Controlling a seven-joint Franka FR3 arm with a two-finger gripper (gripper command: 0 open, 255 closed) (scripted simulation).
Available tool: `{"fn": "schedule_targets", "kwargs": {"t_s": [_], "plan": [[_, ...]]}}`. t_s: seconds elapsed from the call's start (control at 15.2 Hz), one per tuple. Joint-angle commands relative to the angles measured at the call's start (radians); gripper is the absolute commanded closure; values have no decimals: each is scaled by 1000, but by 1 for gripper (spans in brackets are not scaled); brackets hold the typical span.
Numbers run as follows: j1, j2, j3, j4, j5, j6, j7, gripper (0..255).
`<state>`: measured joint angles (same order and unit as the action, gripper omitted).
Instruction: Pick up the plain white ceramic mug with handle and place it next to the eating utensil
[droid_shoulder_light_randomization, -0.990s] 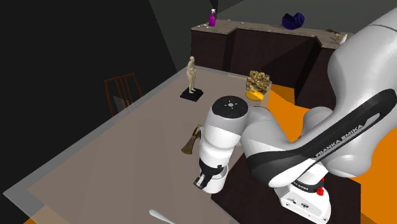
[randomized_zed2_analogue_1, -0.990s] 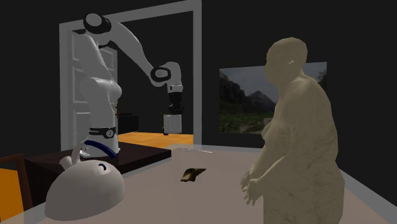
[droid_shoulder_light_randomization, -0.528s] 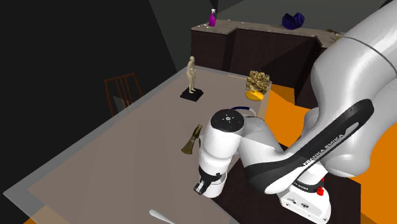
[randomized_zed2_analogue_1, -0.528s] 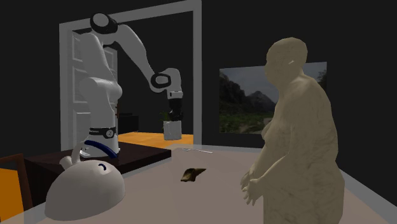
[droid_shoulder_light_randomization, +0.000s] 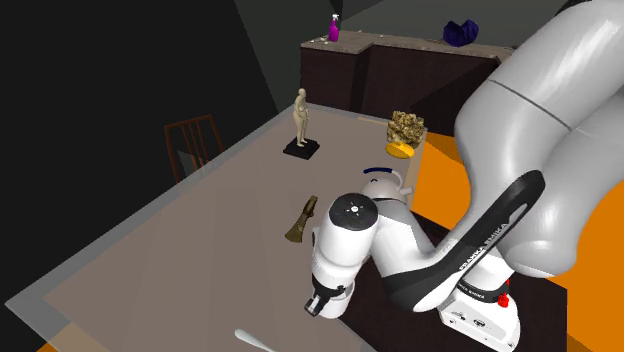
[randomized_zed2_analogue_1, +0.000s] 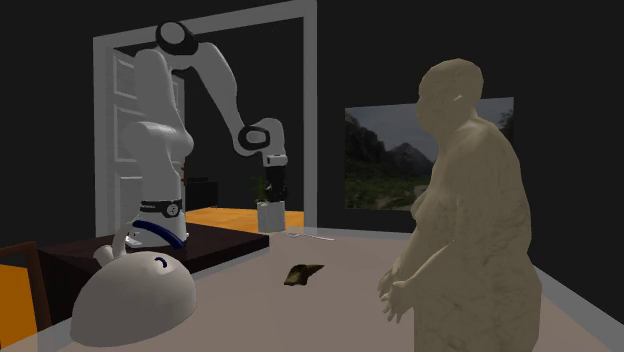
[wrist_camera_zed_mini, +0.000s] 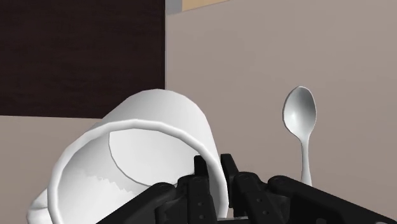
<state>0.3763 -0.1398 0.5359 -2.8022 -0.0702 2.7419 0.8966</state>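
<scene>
- table (droid_shoulder_light_randomization: 190, 250): large pale grey top. The whole job happens at its near end, close to the stand (droid_shoulder_light_randomization: 480, 312). The far end has clutter that plays no part.
- arm (droid_shoulder_light_randomization: 520, 150): white and folded low over the table's near corner, wrist pointing down. In the second exterior view it arches from the stand and drops the hand at the table's far edge.
- figurine (droid_shoulder_light_randomization: 301, 118): tan nude on a black base, well apart from the work. The small brown object (droid_shoulder_light_randomization: 300, 220) lies mid-table, also apart. Neither blocks the way.
- mug (wrist_camera_zed_mini: 159, 133): plain white, handle not clearly visible. It hangs from the hand, mouth towards the wrist camera, tipped relative to it. In the second exterior view it sits low under the hand (randomized_zed2_analogue_1: 270, 214), close to the tabletop. Cannot tell whether it touches.
- gripper (wrist_camera_zed_mini: 215, 183): black jaws pinched on the mug's rim, one finger (wrist_camera_zed_mini: 201, 170) inside the mouth and the other outside the wall. Firm clasp as far as it shows.
- spoon (wrist_camera_zed_mini: 300, 121): silver-white, flat on the table, bowl away from the hand, just beside the mug with a gap of bare table between. It is also seen at the shoulder view's bottom edge (droid_shoulder_light_randomization: 252, 342), near the wrist.
- progress, my read: the pick is done and the carry is about done, with the mug already by the utensil. Left to do: settle it on the table upright, open the jaws, lift clear.
- risk, my guess: a rim grip plus tilt could let the mug roll towards the spoon on release.
</scene>
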Motion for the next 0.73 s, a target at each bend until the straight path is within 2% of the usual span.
{"fn": "schedule_targets", "kwargs": {"t_s": [0.0, 0.2, 0.46, 0.66], "plan": [[-30, 46, 14, 2, -65, 39, 47, 255], [-68, 110, 25, 7, -189, 85, 139, 255], [-92, 200, 0, 26, -405, 129, 300, 255], [-88, 200, -4, 26, -404, 129, 299, 255]]}}
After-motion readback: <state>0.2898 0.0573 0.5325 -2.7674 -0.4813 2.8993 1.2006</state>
